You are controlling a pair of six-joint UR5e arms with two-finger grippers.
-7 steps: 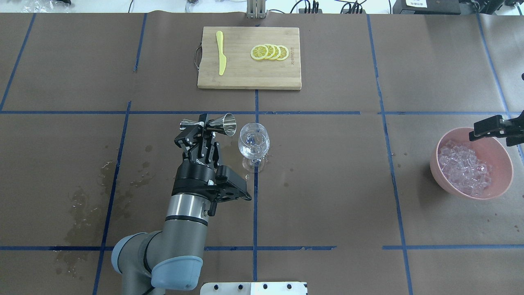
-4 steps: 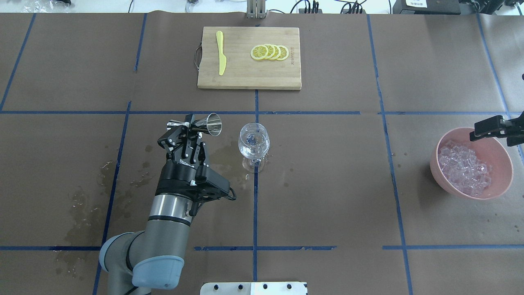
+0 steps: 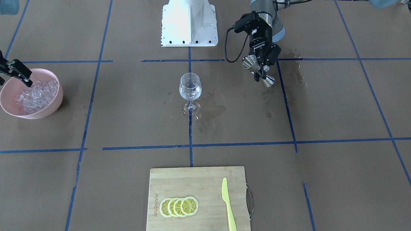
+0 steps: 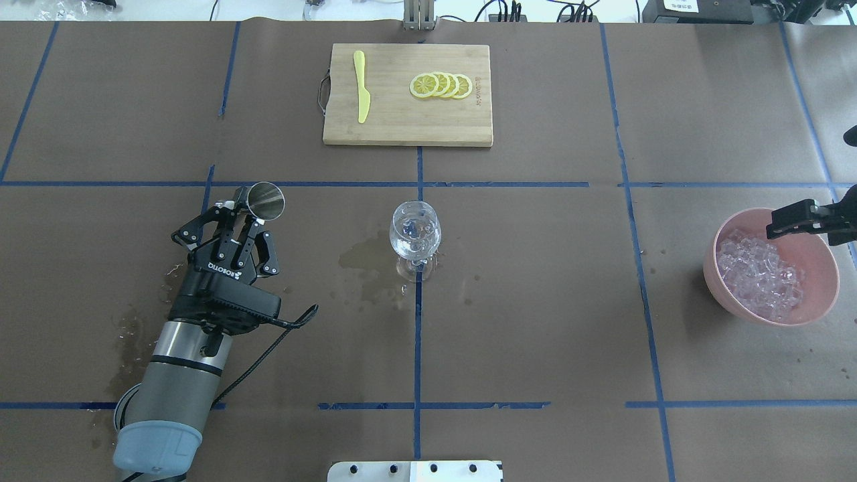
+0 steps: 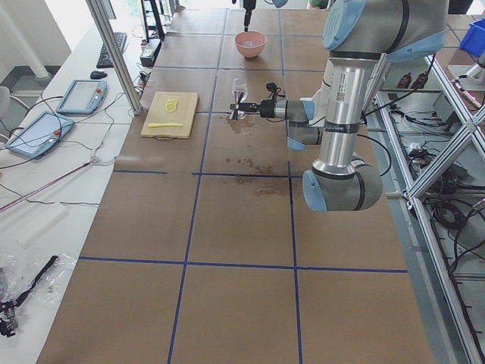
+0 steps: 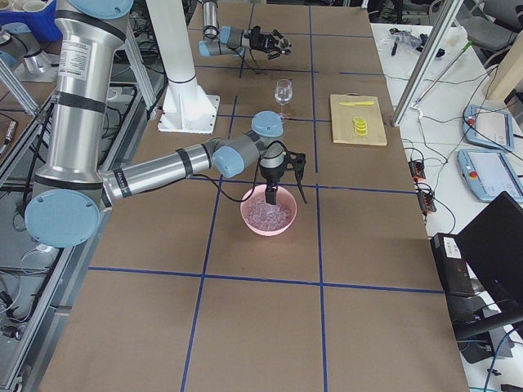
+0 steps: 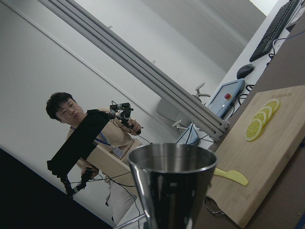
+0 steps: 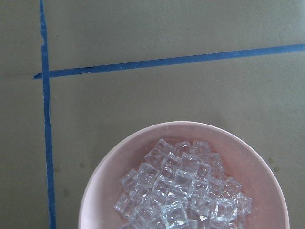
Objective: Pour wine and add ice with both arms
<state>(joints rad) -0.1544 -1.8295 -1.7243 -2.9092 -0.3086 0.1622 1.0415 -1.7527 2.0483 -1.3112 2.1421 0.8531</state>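
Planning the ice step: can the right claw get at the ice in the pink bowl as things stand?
Probably yes. The right claw hangs open right above the pink bowl, the ice lies uncovered in it, and nothing shows in between.

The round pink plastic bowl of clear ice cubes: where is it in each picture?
Exterior front-facing: pink bowl at the left edge.
Overhead exterior: bowl far right.
Exterior left: bowl top centre.
Exterior right: bowl in the middle.
Left wrist-mounted: not in it.
Right wrist-mounted: bowl at the bottom.
Shared landmark: clear stemmed wine glass, mid-table.
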